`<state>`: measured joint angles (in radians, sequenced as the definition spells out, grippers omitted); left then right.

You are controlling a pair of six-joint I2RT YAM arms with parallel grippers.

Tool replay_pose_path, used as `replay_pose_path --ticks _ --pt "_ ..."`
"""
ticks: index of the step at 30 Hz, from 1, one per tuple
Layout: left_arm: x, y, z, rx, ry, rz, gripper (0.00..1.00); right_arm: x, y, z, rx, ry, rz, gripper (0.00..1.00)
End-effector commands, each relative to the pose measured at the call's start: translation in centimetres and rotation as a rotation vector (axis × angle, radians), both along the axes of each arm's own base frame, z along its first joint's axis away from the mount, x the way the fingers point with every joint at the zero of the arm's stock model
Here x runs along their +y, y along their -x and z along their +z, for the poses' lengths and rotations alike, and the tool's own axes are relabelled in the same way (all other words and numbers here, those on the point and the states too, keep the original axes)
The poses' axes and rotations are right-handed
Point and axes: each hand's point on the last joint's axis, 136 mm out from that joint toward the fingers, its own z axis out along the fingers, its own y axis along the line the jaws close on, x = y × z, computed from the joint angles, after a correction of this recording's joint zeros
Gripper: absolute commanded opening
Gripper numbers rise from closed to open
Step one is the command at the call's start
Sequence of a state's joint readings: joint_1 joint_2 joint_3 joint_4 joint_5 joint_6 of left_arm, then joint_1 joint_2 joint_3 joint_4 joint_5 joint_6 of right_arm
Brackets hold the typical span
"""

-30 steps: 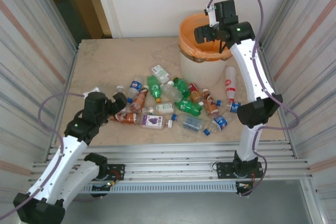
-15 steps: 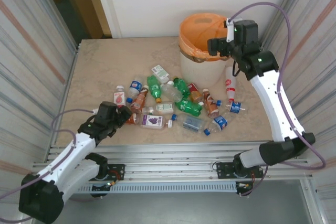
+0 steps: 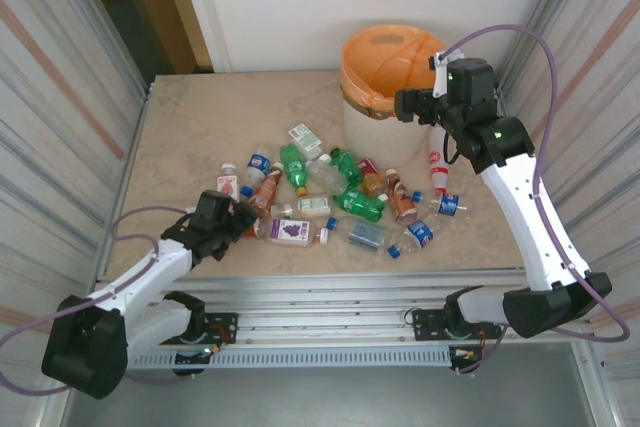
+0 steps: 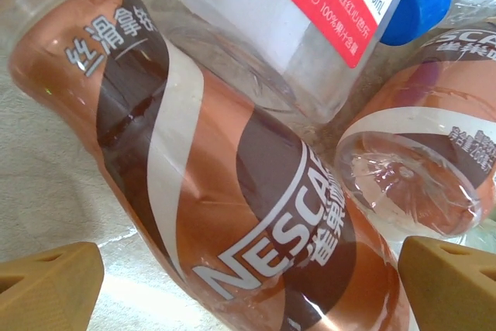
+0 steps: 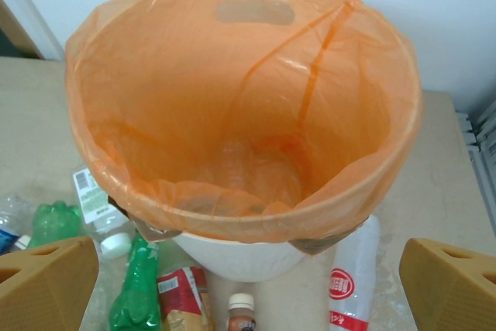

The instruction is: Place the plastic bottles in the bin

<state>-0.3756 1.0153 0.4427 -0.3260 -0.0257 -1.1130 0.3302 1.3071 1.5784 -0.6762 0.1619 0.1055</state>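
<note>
The empty, wide-open right pincer (image 3: 410,105) has backed off the bin (image 3: 352,82) at far right, while the left pincer (image 4: 248,288), equally wide and empty, has dropped astride a brown bottle (image 4: 217,176) at the near-left edge of the bottles (image 3: 340,197), ready to grab.
</note>
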Motion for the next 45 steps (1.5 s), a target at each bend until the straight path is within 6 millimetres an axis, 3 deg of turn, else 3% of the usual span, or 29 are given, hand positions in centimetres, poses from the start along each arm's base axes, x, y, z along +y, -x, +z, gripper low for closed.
replay_pose_path --ticks 1,14,22,26,31,35,41,45 --pt "0.3 0.8 -1.3 0.039 -0.010 0.017 0.96 0.6 0.5 0.5 -0.015 -0.039 0.008 0.98" --pt "1.4 2.4 -3.7 0.118 -0.057 0.041 0.79 1.7 0.9 0.3 -0.009 -0.028 0.028 0.98" --pt "1.6 2.5 -4.0 0.120 -0.067 0.048 0.62 2.4 1.0 0.2 -0.011 -0.024 0.038 0.98" --pt "1.6 2.4 -3.7 0.102 -0.061 0.050 0.58 2.6 1.2 0.2 -0.013 -0.026 0.045 0.98" --pt "1.7 2.1 -2.2 0.054 -0.059 0.041 0.57 3.1 1.6 0.4 -0.020 -0.043 0.066 0.98" --pt "1.7 1.6 0.1 -0.014 -0.060 0.021 0.53 3.6 2.0 0.6 -0.026 -0.067 0.085 0.98" --pt "1.5 0.5 5.2 -0.173 -0.079 -0.053 0.49 4.5 2.6 0.9 -0.018 -0.119 0.123 0.98" --pt "0.3 -0.6 9.0 -0.324 -0.110 -0.186 0.49 5.7 3.0 0.9 0.003 -0.178 0.168 0.98"
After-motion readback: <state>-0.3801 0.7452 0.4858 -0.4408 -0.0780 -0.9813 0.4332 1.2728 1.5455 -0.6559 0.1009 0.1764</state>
